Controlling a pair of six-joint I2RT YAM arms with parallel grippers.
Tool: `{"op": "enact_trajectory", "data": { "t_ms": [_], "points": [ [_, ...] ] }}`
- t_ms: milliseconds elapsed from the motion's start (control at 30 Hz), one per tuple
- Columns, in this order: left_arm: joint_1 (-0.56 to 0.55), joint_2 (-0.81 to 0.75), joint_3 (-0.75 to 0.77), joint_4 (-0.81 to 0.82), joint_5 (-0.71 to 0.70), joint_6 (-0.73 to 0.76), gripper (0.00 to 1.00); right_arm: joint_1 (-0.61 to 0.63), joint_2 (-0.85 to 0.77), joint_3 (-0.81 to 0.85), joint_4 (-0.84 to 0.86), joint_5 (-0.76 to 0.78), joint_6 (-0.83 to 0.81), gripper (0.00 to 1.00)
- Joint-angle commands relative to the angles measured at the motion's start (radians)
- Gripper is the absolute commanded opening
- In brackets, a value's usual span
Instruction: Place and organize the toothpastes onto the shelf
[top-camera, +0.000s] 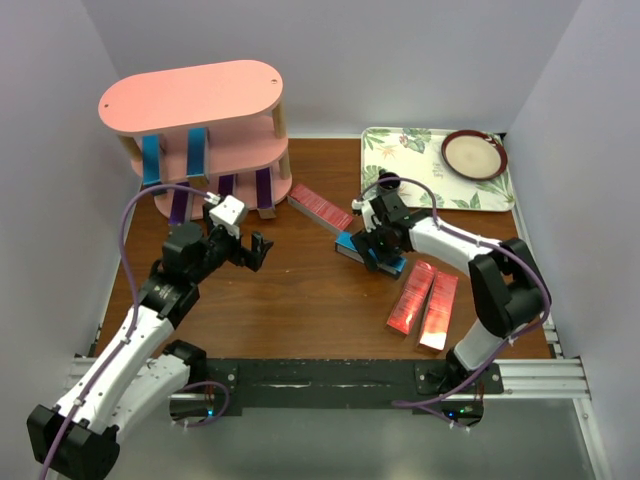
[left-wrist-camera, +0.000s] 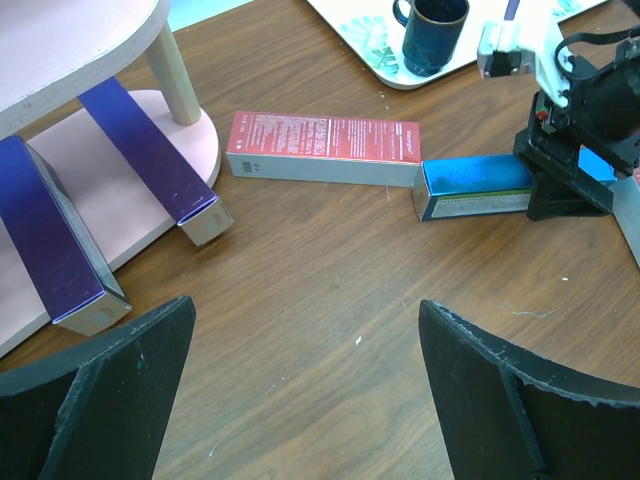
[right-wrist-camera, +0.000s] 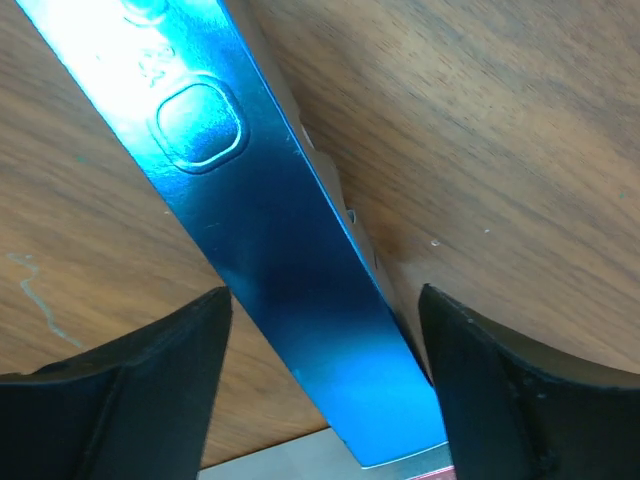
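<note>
The pink shelf (top-camera: 190, 95) stands at the back left. Two blue cartons (top-camera: 197, 150) lie on its middle tier and three purple cartons (top-camera: 263, 187) on its bottom tier; two purple ones (left-wrist-camera: 150, 160) show in the left wrist view. A red carton (top-camera: 318, 207) and a blue carton (top-camera: 352, 247) lie end to end on the table, also seen from the left wrist as the red carton (left-wrist-camera: 325, 150) and the blue carton (left-wrist-camera: 475, 188). My right gripper (top-camera: 375, 245) is open, its jaws either side of the blue carton (right-wrist-camera: 300, 260) without touching it. My left gripper (top-camera: 255, 250) is open and empty above bare wood (left-wrist-camera: 307, 310).
Two more red cartons (top-camera: 425, 303) lie side by side at the front right. A floral tray (top-camera: 400, 150) at the back right holds a brown plate (top-camera: 474, 154) and a dark mug (left-wrist-camera: 435, 30). White walls close in both sides.
</note>
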Motion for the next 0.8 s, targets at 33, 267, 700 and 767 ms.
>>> {"op": "enact_trajectory", "data": {
  "t_ms": [33,267,700,767],
  "points": [
    [-0.004,-0.005,-0.006,0.013,0.044,0.01,0.99,0.027,0.008,0.004,-0.008,0.063,-0.039,0.67],
    [-0.004,-0.011,-0.006,0.016,0.147,0.067,0.99,0.087,-0.023,0.007,-0.023,0.057,-0.07,0.46],
    [-0.011,-0.149,-0.029,0.018,0.589,0.231,1.0,0.254,-0.291,0.039,-0.132,-0.144,-0.095,0.27],
    [-0.031,-0.169,-0.016,-0.014,0.65,0.274,1.0,0.273,-0.349,0.045,-0.166,-0.193,-0.108,0.27]
  ]
}}
